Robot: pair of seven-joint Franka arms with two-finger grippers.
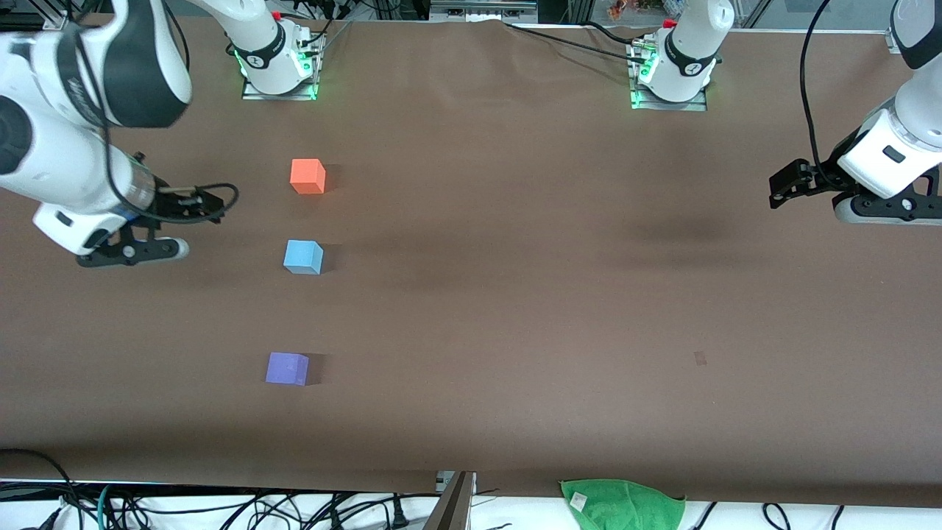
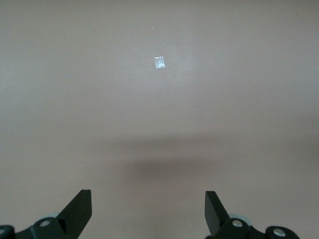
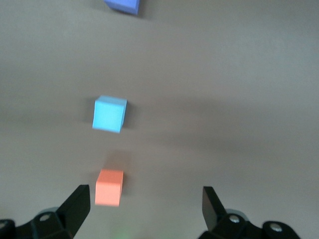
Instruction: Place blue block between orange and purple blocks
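Three cubes stand in a row on the brown table toward the right arm's end. The orange block (image 1: 307, 177) is farthest from the front camera, the blue block (image 1: 303, 257) sits in the middle, and the purple block (image 1: 287, 368) is nearest. My right gripper (image 1: 151, 239) hovers beside the row, open and empty. Its wrist view shows the orange block (image 3: 109, 187), blue block (image 3: 109, 114) and purple block (image 3: 123, 5) ahead of the open right gripper (image 3: 147, 206). My left gripper (image 1: 876, 213) waits at its own end of the table; the wrist view shows the left gripper (image 2: 148, 209) open over bare table.
A green cloth (image 1: 622, 504) lies at the table edge closest to the front camera. A small tape mark (image 1: 700, 358) is on the table toward the left arm's end; the tape mark (image 2: 160, 62) also shows under the left wrist. Cables hang below the near edge.
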